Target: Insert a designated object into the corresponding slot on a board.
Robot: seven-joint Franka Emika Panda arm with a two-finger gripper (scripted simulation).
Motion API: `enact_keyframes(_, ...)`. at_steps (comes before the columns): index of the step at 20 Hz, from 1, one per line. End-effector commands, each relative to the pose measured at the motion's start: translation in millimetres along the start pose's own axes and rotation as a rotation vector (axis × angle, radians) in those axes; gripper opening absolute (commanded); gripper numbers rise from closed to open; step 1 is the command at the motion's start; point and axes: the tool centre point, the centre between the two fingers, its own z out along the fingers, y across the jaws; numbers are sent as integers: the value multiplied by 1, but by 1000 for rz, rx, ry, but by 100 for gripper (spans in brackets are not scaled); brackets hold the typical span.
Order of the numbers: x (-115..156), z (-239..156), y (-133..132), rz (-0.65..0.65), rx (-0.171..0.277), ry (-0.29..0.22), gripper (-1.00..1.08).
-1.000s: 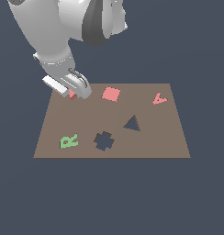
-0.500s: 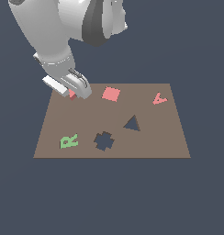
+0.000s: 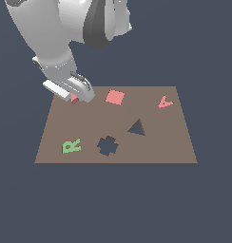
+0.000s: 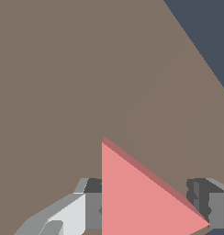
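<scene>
The arm and the red block appear to have shifted slightly to the left since the earlier frames: the arm sits at the same far corner of the board, on the exterior view's left, with the red block still under it.

The red triangular block (image 4: 141,197) lies between the two jaws of the gripper (image 3: 75,97); in the wrist view a grey finger (image 4: 93,204) stands at one flat side of it and the other finger (image 4: 208,202) at its pointed corner, both close against it. Whether they truly press on the block or only bracket it cannot be told. In the exterior view only a small red bit of the block (image 3: 74,99) shows beneath the gripper, low at the board (image 3: 160,147) surface.

The triangular slot (image 3: 136,127) lies well apart from the block, toward the middle of the board and to the exterior view's right. Just nearer the camera and left of it is the dark cross-shaped cutout (image 3: 108,145). A pink-red square (image 3: 115,97) lies near the gripper along the far edge, a pink-red letter A (image 3: 165,102) sits toward the far right corner, and a green letter R (image 3: 71,145) lies near the front left.
</scene>
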Motion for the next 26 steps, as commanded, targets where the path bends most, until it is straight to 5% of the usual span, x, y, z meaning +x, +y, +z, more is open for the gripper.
enact_keyframes(1,5,0,-1,-32,0,3,-100)
enact_keyframes(13,46,-2,-12,-336,-1,3,-100)
enact_keyframes(26,107,-4,-66,-924,-2,3,-100)
